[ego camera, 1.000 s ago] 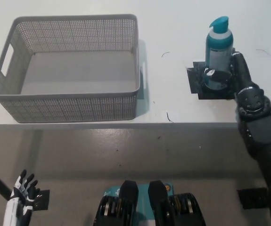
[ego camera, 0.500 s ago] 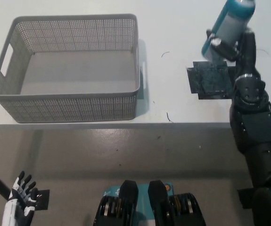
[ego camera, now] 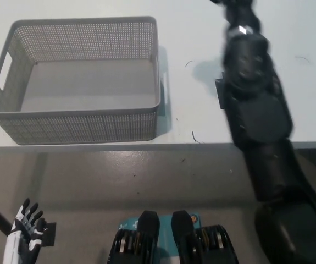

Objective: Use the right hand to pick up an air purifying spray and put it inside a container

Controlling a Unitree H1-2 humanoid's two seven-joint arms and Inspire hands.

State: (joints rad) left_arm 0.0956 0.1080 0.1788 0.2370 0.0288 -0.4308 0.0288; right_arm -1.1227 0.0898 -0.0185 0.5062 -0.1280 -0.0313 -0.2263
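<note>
The air purifying spray does not show in the head view now. My black right arm (ego camera: 254, 104) reaches up across the white table (ego camera: 190, 33). Only a bit of the right hand (ego camera: 236, 6) shows at the picture's top edge, right of the basket, and what it holds lies outside the picture. The grey perforated basket (ego camera: 75, 118) stands on the table's left half with nothing in it. My white left hand (ego camera: 26, 231) rests low at the bottom left, below the table edge, fingers apart and holding nothing.
A black tape mark (ego camera: 220, 91) on the table is mostly covered by my right arm. The table's front edge (ego camera: 147, 144) runs across the middle, with grey floor (ego camera: 147, 181) below. A small black patch (ego camera: 48, 234) lies beside the left hand.
My right arm has swung up and to the left, carrying the spray off the tape mark and out past the top edge. The left hand has stayed put.
</note>
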